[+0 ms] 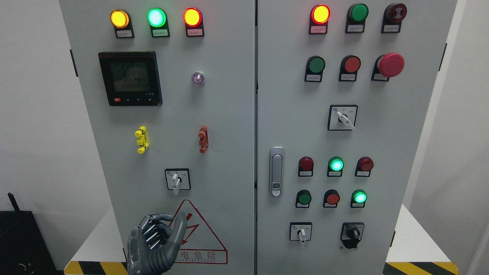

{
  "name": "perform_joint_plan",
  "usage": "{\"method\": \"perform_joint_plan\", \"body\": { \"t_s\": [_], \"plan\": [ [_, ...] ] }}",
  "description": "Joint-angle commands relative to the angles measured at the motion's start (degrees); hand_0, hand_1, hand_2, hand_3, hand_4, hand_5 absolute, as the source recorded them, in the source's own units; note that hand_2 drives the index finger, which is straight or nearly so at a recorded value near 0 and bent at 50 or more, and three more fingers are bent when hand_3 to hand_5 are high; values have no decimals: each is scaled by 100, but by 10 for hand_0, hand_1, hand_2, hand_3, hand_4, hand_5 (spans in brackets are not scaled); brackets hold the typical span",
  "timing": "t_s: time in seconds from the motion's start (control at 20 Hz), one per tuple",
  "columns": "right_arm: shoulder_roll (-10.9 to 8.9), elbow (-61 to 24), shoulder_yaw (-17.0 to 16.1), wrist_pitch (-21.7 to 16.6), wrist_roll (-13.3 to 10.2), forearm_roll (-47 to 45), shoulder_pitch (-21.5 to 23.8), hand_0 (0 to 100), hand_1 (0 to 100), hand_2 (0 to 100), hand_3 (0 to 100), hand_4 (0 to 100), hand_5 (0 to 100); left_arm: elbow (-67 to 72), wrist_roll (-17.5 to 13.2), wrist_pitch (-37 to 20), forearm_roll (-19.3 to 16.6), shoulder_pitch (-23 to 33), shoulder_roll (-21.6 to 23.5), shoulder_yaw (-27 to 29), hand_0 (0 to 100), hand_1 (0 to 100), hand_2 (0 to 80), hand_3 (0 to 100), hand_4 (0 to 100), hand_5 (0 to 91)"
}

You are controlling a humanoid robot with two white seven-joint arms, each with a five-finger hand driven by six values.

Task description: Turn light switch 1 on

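Nearest the camera, the left hand [156, 242] rises from the bottom edge with its fingers loosely curled and its thumb raised, holding nothing, in front of the red warning triangle [198, 238] on the grey cabinet's left door [225, 114]. Just above it sits a white rotary switch [176, 181], its lever pointing down, below the yellow clip [141, 139] and red clip [203, 139].
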Motion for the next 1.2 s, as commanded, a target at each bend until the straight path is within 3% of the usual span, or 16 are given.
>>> {"method": "perform_joint_plan", "body": {
  "t_s": [0.0,1.15],
  "plan": [
    [0,0,0,-1,4,0,-8,502,0,0,0,0,0,33,13,103,0,-241,-49,51,172,709,564,877,940,859],
    [0,0,0,-1,4,0,1,502,0,0,0,0,0,208,127,305,0,-584,-102,113,158,731,528,838,921,856]
  ]
}}
